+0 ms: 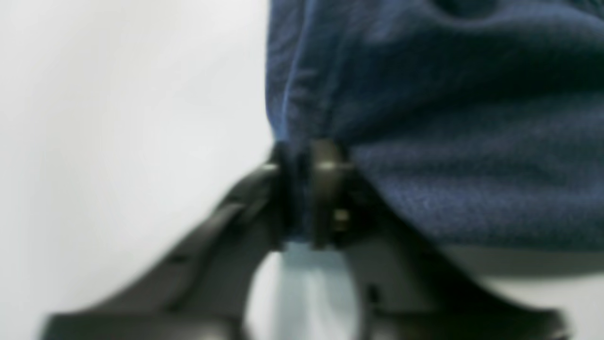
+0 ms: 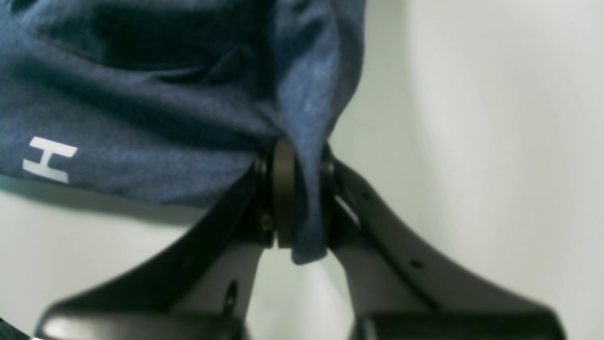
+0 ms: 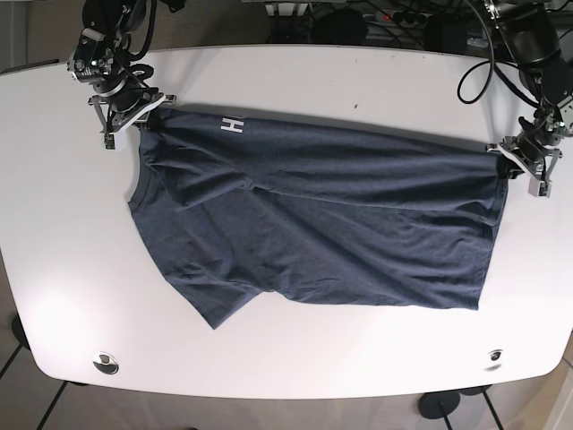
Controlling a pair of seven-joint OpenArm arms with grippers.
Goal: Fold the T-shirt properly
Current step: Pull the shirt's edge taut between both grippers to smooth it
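A navy T-shirt (image 3: 322, 224) with a white "H" print (image 3: 232, 126) lies spread across the white table (image 3: 295, 81), its far edge doubled over toward the near side. My left gripper (image 3: 503, 150) holds the shirt's far right corner; in the left wrist view the gripper (image 1: 304, 156) is shut on a pinch of the blue cloth (image 1: 448, 141). My right gripper (image 3: 143, 115) holds the far left corner. The right wrist view shows this gripper (image 2: 302, 156) shut on a fold of the T-shirt (image 2: 165, 132), with the "H" (image 2: 47, 159) to its left.
The table's rounded edges (image 3: 18, 296) run all around the shirt. Two small round fittings (image 3: 106, 362) (image 3: 494, 356) sit near the front corners. Cables and dark equipment (image 3: 385, 22) lie behind the far edge.
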